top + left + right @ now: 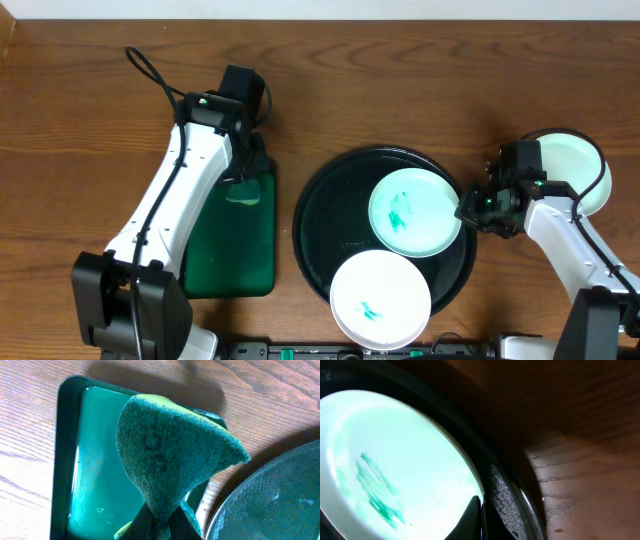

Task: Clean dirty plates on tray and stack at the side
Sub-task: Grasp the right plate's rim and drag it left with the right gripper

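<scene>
Scrubbing's next, I reckon – your right gripper is shut at the rim of a plate on the tray, left gripper clamps the sponge beside it – swing that over.

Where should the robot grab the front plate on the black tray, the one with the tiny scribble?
Pinch its thin rim at the front right, coming from the right. The front plate is flat, so only its edge fits between fingers, and there it seems to overhang the black tray, leaving room underneath. The right gripper is nearest.
</scene>
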Tool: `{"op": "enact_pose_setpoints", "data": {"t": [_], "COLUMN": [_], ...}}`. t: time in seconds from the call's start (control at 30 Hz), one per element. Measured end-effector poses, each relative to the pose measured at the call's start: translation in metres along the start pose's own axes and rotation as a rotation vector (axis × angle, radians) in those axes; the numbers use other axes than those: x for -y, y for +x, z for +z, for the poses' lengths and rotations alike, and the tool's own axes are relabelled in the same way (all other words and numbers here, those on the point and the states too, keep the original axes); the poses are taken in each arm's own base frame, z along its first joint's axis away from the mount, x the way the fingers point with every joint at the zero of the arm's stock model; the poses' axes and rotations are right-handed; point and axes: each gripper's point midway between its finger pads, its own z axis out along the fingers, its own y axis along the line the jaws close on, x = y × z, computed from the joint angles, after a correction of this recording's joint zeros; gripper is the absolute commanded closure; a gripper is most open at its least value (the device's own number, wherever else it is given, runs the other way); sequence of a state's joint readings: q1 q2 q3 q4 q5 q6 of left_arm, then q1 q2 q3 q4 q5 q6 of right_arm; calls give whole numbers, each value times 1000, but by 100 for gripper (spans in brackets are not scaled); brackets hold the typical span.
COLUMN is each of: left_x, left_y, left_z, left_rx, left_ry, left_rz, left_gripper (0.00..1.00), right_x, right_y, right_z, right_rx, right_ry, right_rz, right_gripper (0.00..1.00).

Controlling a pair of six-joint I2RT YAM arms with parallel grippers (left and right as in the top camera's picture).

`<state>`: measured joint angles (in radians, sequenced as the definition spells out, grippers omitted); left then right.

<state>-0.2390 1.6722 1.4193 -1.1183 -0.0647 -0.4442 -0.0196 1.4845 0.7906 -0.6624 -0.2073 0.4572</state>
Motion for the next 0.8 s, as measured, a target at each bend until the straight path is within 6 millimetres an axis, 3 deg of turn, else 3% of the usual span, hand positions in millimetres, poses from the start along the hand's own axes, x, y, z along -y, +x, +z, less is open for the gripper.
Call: {"op": "enact_pose_setpoints", "data": {"t": [0.23,0.57,0.6,0.63,0.7,0.73,0.8], "left_x": [1,2,3,3,3,3,3], "left_y": [0,-2,-2,-3,-3,-3,-3], "left_z": [0,0,0,0,0,0,0], "left_rx": [-3,7,8,10,10,11,11], "left_ry": [6,11,12,13,13,13,14], "left_rz": [0,-1,-2,-2,-2,-2,-2], "left_gripper": [93,93,93,93,93,93,93], "right_x": [-10,-57,-57,-54,-46,-41,-33], "right_y": [5,5,6,8,10,12,17], "right_z": [-1,-27,-27,-26,-26,-25,-25], "right_rx": [-12,58,56,49,40,34,16], "right_ry": [-28,-124,-117,-97,-61,-35,1], "right_rz": [-36,-167,-167,-148,-135,-125,-114], "right_gripper": [98,99,78,45,5,1,1]}}
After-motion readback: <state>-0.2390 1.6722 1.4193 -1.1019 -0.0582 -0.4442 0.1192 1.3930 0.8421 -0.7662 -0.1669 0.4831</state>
